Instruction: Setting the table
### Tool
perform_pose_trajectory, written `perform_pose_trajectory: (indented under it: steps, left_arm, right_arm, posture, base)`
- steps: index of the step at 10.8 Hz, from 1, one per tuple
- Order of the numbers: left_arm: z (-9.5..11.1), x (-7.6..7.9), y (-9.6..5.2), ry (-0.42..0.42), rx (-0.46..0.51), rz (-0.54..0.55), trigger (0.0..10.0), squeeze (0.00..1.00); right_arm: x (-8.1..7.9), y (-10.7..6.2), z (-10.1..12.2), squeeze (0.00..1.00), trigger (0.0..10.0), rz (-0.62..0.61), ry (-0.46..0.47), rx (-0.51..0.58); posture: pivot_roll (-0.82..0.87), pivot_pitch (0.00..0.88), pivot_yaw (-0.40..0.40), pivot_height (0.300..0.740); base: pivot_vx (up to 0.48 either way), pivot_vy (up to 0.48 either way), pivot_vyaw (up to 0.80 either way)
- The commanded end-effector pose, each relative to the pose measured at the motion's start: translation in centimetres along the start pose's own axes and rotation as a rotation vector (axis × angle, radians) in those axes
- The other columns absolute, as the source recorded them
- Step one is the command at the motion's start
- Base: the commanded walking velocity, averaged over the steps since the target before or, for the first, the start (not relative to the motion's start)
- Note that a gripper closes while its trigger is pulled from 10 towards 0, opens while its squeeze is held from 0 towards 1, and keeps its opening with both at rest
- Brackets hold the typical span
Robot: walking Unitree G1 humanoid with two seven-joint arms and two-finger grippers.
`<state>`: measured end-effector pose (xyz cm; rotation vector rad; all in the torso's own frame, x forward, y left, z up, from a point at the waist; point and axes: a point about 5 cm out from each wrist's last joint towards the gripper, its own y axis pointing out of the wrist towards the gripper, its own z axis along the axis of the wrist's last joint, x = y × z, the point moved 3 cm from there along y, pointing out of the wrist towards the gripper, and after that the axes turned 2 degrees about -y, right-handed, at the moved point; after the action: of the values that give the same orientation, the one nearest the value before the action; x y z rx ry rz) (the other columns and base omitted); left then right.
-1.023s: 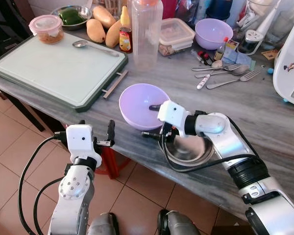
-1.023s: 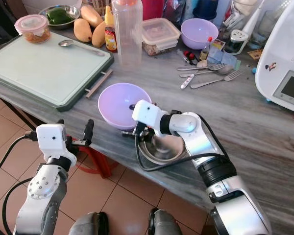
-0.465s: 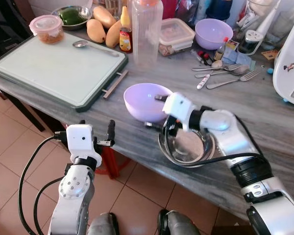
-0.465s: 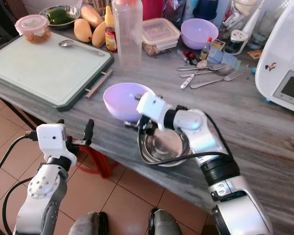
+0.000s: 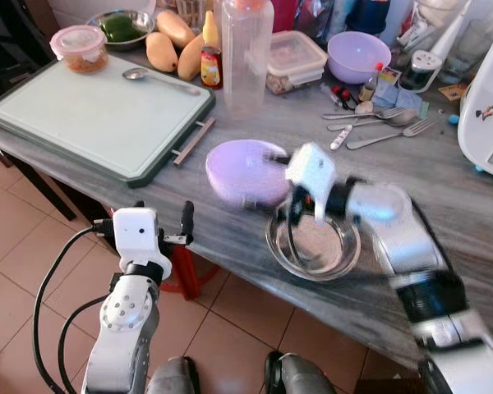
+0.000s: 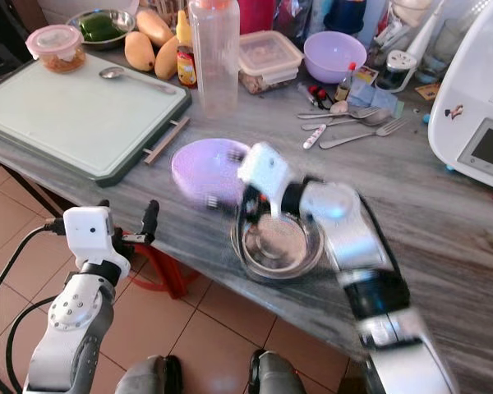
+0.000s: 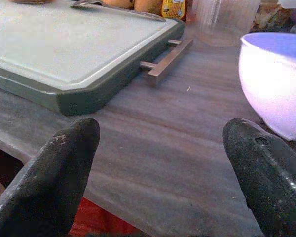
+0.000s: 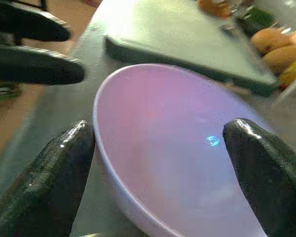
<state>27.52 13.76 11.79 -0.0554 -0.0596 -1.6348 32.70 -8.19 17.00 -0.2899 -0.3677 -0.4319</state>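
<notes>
Beside steel bowl (image 5: 314,246); lilac bowl (image 5: 240,171); tray (image 5: 90,115).

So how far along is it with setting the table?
Early on. Done: a steel bowl sits near the counter's front edge. In hand: the right gripper is open around the lilac bowl beside it. Left: the forks and spoons and a second lilac bowl lie at the back. The left gripper hovers open at the edge.
</notes>
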Motion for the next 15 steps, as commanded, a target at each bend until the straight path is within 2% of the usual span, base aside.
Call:
perform_pose_trajectory:
  steps: [1, 2, 3, 5, 7, 8, 10, 11, 12, 14, 15]
  left_arm:
    - [-0.3, 0.0, 0.0, 0.0, -0.013, -0.011, 10.0, 0.0]
    - [-0.3, 0.0, 0.0, 0.001, -0.013, -0.01, 10.0, 0.0]
    - [-0.3, 0.0, 0.0, 0.002, -0.012, -0.01, 10.0, 0.0]
    - [-0.2, -0.1, -0.1, 0.002, -0.01, -0.009, 10.0, 0.0]
    - [0.0, -0.1, 0.0, -0.005, 0.0, -0.014, 10.0, 0.0]
    - [0.0, -0.1, 0.1, -0.008, 0.0, -0.017, 10.0, 0.0]
    - [0.5, 0.3, 0.2, -0.037, 0.012, -0.04, 10.0, 0.0]
    - [0.7, 0.4, 0.2, -0.047, 0.016, -0.052, 10.0, 0.0]
    - [1.3, 0.6, 0.0, -0.035, 0.032, -0.087, 10.0, 0.0]
    - [0.5, 1.1, -0.6, -0.02, -0.006, -0.17, 10.0, 0.0]
    - [0.1, 1.6, -0.9, -0.03, -0.031, -0.216, 10.0, 0.0]
  right_arm:
    - [-0.9, 0.0, 0.8, 1.0, 10.0, 0.063, 0.007, 0.024]
    - [-1.0, -0.1, 0.9, 1.0, 10.0, 0.072, 0.027, 0.035]
    - [-0.5, -0.4, 1.2, 1.0, 10.0, 0.035, 0.038, 0.048]
    - [0.9, -0.8, 2.0, 1.0, 10.0, -0.14, 0.062, 0.115]
    - [2.3, -1.5, 3.0, 1.0, 10.0, -0.394, 0.063, 0.198]
    - [2.9, -2.0, 3.1, 1.0, 10.0, -0.511, 0.056, 0.199]
    - [3.7, -4.3, 3.4, 1.0, 10.0, -0.804, 0.031, 0.199]
    - [3.2, -5.6, 2.6, 1.0, 10.0, -0.877, 0.004, 0.151]
    - [2.0, -6.9, 0.8, 1.0, 10.0, -0.937, 0.002, 0.065]
    - [0.2, -7.0, -1.8, 0.88, 10.0, -0.953, 0.126, -0.049]
    - [-0.3, -6.8, -2.2, 0.83, 10.0, -0.946, 0.15, -0.061]
  posture:
    - [0.01, 0.155, -0.02, 0.74]
    - [0.01, 0.155, -0.019, 0.74]
    - [0.01, 0.154, -0.021, 0.74]
    - [0.0, 0.152, -0.022, 0.74]
    - [0.0, 0.152, -0.018, 0.74]
    - [0.0, 0.152, -0.018, 0.74]
    - [-0.01, 0.157, -0.019, 0.74]
    - [-0.01, 0.158, -0.02, 0.74]
    - [-0.02, 0.162, -0.017, 0.74]
    - [-0.02, 0.166, -0.013, 0.74]
    - [-0.02, 0.165, -0.013, 0.74]
  base:
    - [0.0, 0.0, 0.0]
    - [0.0, 0.0, 0.0]
    - [0.0, 0.0, 0.0]
    - [0.0, 0.0, 0.0]
    - [0.0, 0.0, 0.0]
    - [0.0, 0.0, 0.0]
    - [0.0, 0.0, 0.0]
    - [0.0, 0.0, 0.0]
    - [0.0, 0.0, 0.0]
    - [0.0, 0.0, 0.0]
    - [0.0, 0.0, 0.0]
